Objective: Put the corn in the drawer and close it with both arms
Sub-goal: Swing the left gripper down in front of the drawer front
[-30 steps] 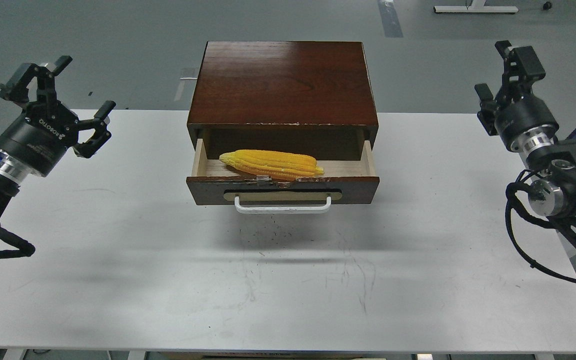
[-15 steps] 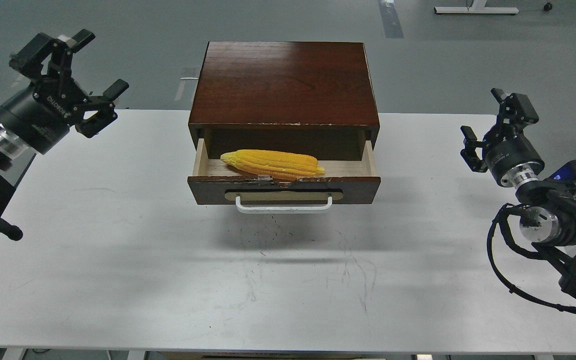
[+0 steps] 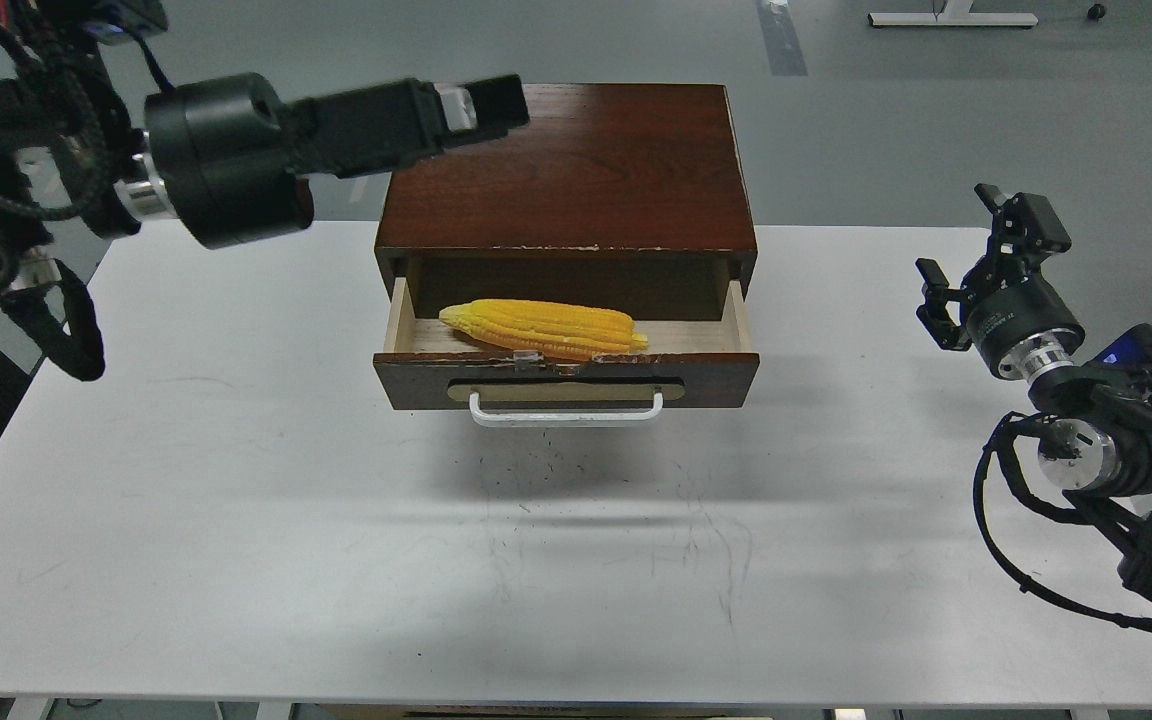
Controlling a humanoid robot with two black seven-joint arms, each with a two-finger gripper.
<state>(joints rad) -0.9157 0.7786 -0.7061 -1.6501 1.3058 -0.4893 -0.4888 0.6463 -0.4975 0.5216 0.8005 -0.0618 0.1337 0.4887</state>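
The yellow corn (image 3: 541,328) lies on its side inside the open drawer (image 3: 716,375), pointed end to the left. The drawer is pulled partway out of the dark wooden cabinet (image 3: 576,170), and its white handle (image 3: 566,412) faces me. My left gripper (image 3: 481,105) reaches in from the upper left and hangs over the cabinet's top left corner. It is seen side-on, so its fingers cannot be told apart. My right gripper (image 3: 978,258) is open and empty, above the table to the right of the cabinet.
The white table (image 3: 236,480) carries the cabinet at its back middle. The right arm's cables (image 3: 996,520) hang over the table's right edge. Grey floor lies behind the table.
My left arm has swung up and to the right, and its gripper has turned side-on over the cabinet's left corner. The right gripper has moved down. Corn and drawer are unchanged.
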